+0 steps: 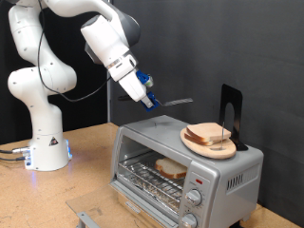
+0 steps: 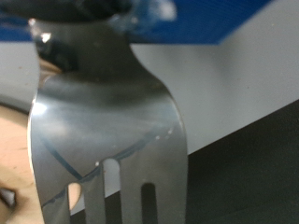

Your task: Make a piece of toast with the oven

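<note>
The silver oven (image 1: pixel 228 169) stands at the exterior view's lower right, its glass door folded down. One slice of toast (image 1: pixel 171 169) lies inside on the wire rack. More bread slices (image 1: pixel 211 135) sit on a round wooden plate (image 1: pixel 194 145) on the oven's top. My gripper (image 1: pixel 146 93) hangs above the oven's top left corner, shut on the handle of a flat metal slotted spatula (image 1: pixel 175 101) that points toward the plate. The spatula blade (image 2: pixel 103 121) fills the wrist view; the blue grip block on the handle shows along its top edge.
A black upright stand (image 1: pixel 231 106) sits on the oven's top behind the plate. The oven's knobs (image 1: pixel 195 198) are on its front right. The robot's white base (image 1: pixel 47 142) stands on the wooden table (image 1: pixel 90 185) at the left.
</note>
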